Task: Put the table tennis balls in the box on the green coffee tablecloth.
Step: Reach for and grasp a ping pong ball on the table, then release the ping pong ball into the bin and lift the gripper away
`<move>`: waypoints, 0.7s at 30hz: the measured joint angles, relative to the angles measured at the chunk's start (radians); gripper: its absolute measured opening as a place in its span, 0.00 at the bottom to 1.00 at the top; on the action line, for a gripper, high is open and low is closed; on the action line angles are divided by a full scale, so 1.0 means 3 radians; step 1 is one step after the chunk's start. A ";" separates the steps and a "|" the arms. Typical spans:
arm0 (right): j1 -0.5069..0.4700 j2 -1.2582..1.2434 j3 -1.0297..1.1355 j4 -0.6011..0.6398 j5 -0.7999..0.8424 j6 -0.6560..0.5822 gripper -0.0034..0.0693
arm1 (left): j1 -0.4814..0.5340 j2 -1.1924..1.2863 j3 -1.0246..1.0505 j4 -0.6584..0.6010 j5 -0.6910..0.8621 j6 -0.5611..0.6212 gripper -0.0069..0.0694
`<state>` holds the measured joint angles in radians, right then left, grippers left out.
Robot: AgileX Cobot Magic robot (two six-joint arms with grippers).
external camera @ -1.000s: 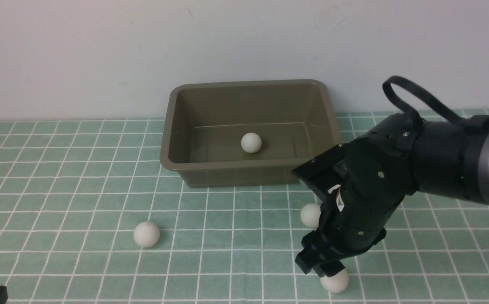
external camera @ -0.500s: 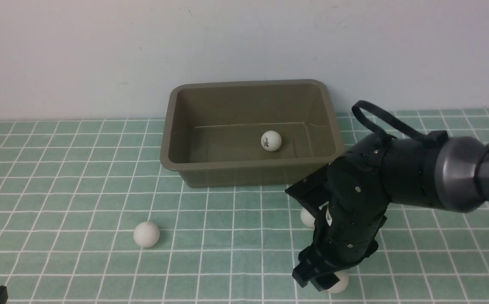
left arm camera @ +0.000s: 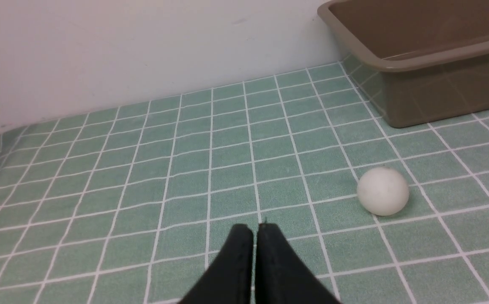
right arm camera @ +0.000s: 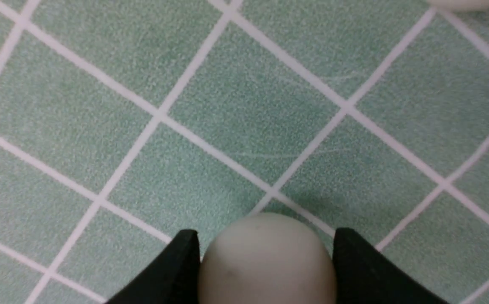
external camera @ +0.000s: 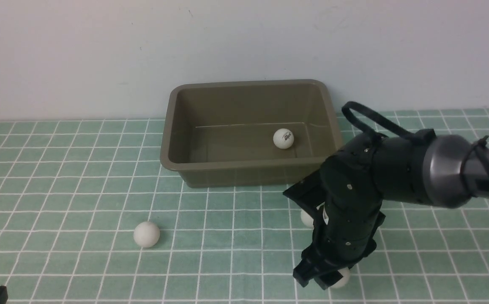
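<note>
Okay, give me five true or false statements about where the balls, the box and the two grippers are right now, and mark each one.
1. The box holds one ball, the marked ball. True.
2. The left gripper holds a ball. False: its jaws are shut on nothing, and the left ball lies apart from it on the cloth.
3. The near ball sits between the jaws of the right gripper. True.
4. The box stands mid-cloth, far from the wall. False: it stands at the cloth's far edge, by the wall.
5. Every ball is in the box. False: three show on the cloth.
</note>
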<state>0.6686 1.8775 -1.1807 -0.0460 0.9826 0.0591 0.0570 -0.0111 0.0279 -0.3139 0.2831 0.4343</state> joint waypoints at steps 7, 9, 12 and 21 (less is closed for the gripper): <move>0.0008 -0.0129 -0.0354 -0.0004 0.0400 -0.0086 0.55 | 0.0000 0.0000 0.0000 0.0000 0.0000 0.0000 0.09; 0.0011 -0.0173 -0.0581 -0.0007 0.0502 -0.0162 0.55 | 0.0000 0.0000 0.0000 0.0000 0.0000 0.0000 0.09; 0.0011 -0.0179 -0.0898 -0.0058 0.0493 -0.0243 0.55 | 0.0000 0.0000 0.0000 0.0000 0.0000 0.0000 0.09; -0.0064 -0.0068 -0.1635 -0.0527 -0.0444 -0.0263 0.55 | 0.0000 0.0000 0.0000 0.0000 0.0000 0.0000 0.09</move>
<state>0.6495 1.8571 -1.6712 -0.2043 0.8495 -0.0199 0.0570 -0.0111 0.0279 -0.3139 0.2831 0.4343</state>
